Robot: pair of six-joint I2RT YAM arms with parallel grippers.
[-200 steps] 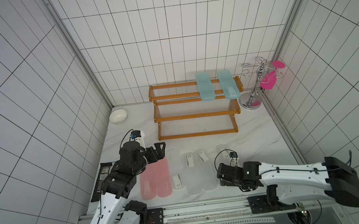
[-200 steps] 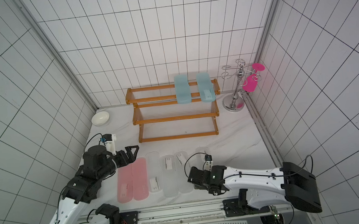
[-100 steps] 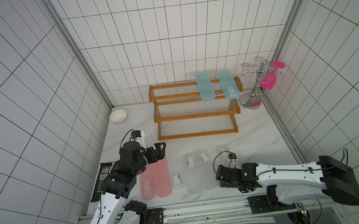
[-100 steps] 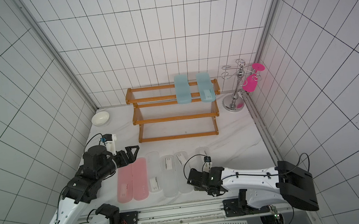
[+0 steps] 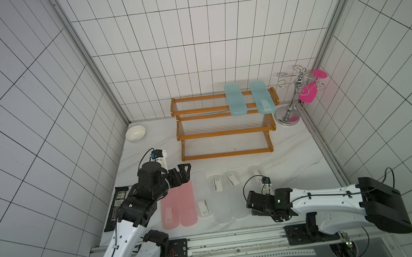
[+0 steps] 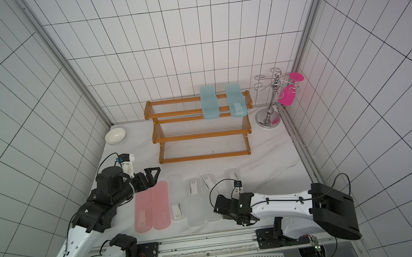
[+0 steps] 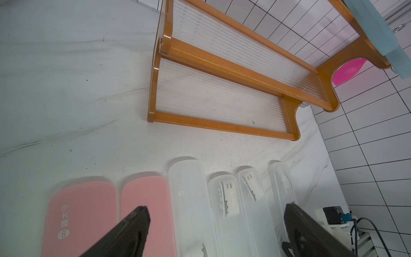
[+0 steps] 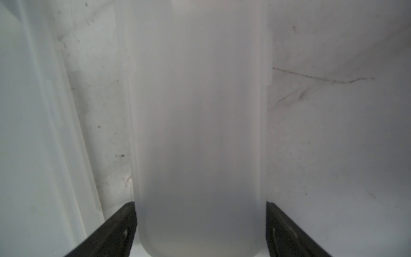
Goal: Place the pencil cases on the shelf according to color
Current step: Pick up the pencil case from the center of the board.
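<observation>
Two pink pencil cases (image 5: pixel 169 211) (image 7: pixel 142 200) and several frosted clear ones (image 5: pixel 219 199) lie side by side near the table's front. Two teal cases (image 5: pixel 235 103) rest on the top tier of the wooden shelf (image 5: pixel 224 132) (image 7: pixel 222 124). My left gripper (image 5: pixel 182 176) (image 7: pixel 215 207) hangs open above the far ends of a pink and a clear case. My right gripper (image 5: pixel 256 208) (image 8: pixel 200 203) is low over the near end of the rightmost clear case (image 5: pixel 255 170) (image 8: pixel 198 111). Its fingers flank both long sides of that case, which still lies on the table.
A white bowl (image 5: pixel 135 133) sits left of the shelf. A chrome wire stand (image 5: pixel 289 116) holding a pink glass (image 5: pixel 309 89) is in the back right corner. A black foil packet (image 5: pixel 117 206) lies by the left wall under my left arm.
My right arm has shifted slightly and its jaws have narrowed slightly around the rightmost clear case. The left arm and all cases have stayed put.
</observation>
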